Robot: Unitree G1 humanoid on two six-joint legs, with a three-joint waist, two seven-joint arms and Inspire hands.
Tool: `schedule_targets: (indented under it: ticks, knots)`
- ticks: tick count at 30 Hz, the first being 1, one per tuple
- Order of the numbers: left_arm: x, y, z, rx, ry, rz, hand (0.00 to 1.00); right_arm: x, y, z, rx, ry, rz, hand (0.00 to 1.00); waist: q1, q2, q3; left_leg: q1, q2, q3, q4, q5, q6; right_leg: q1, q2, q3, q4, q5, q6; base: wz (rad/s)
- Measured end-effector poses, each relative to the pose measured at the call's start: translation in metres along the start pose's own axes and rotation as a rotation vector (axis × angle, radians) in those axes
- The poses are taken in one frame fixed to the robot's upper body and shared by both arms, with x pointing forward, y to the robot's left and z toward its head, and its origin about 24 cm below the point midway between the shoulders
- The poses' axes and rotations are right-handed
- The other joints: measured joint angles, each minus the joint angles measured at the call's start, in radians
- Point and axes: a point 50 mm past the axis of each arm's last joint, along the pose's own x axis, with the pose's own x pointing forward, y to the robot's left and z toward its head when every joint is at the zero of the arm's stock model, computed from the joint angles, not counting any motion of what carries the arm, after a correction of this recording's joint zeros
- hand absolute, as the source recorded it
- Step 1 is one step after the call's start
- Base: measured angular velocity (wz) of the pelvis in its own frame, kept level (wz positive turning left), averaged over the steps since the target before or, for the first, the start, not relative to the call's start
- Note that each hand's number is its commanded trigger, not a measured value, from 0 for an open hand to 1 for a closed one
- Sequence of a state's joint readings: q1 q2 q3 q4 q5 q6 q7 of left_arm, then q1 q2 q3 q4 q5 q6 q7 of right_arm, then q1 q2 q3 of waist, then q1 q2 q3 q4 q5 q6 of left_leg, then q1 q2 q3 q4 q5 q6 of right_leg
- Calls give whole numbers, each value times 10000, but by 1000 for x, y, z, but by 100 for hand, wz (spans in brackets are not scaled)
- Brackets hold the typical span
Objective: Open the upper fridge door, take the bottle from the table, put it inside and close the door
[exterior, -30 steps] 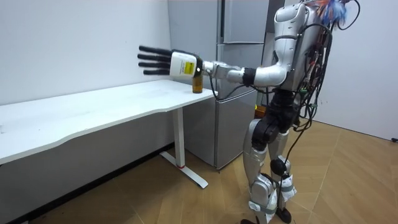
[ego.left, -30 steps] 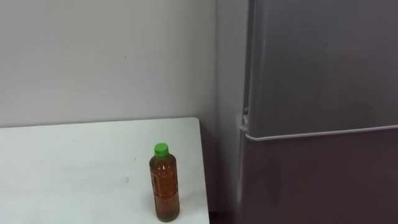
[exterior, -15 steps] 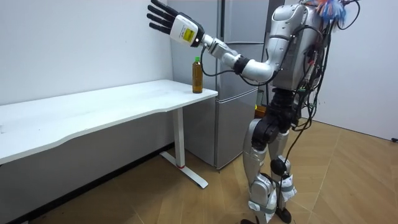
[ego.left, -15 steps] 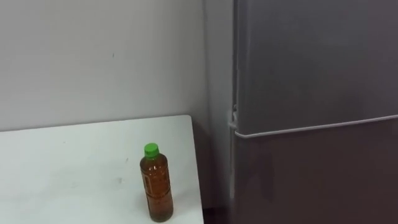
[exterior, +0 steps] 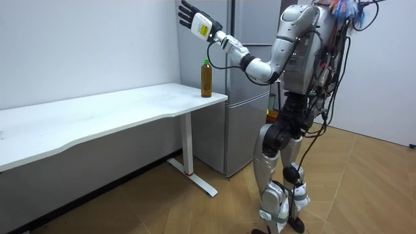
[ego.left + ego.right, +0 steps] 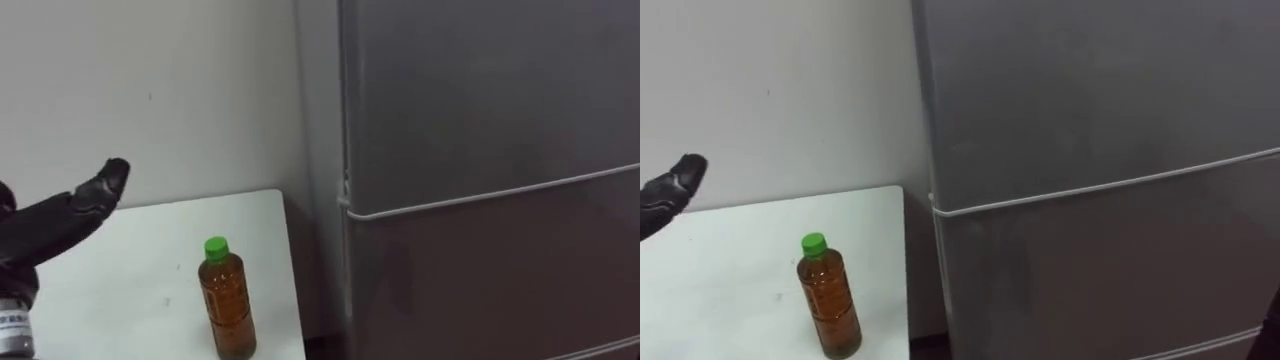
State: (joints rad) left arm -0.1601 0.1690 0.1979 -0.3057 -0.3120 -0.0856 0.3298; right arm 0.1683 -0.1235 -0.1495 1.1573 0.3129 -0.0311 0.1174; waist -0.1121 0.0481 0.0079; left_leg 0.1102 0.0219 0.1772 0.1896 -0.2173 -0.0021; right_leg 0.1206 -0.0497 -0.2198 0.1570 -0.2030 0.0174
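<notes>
Raised higher than before, the left hand (image 6: 70, 210) hangs open and empty above the bottle (image 6: 226, 305).

My left arm raised, the hand open.
My left hand (image 5: 195, 18) is up at about shoulder height, at the end of an arm that reaches forward with the elbow strongly bent. The fingers are straight, they point forward and up, and they hold nothing. In my eye views the hand comes in from the left side.

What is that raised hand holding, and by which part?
Nothing. The left hand is raised with straight fingers, and the bottle stands alone on the table.
</notes>
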Motion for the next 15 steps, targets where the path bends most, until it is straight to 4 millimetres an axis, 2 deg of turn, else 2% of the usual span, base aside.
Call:
schedule_targets:
  ticks: [4,6,13,15]
  knots:
    - [0,-12,-2,-111,180,-850,0,2,4,6,-53,-70,61,0,-198,36,-25,-48,4,120,-1,0,0,-86,6,105,-4,2,1,-9]
    - [2,-21,-2,-245,197,-1337,0,3,5,8,-108,-49,104,0,-255,86,-62,-115,14,115,4,0,0,-164,21,149,24,47,-5,-9]
    - [6,-43,-2,-537,469,-2661,0,4,7,9,-160,-16,188,0,-486,100,-14,-108,17,100,-19,0,0,-169,23,227,29,79,-10,-4]
    - [8,-49,0,-587,438,-3058,0,4,8,12,-172,24,243,0,-555,134,28,-113,21,100,-24,0,0,-182,21,250,115,79,-10,-4]
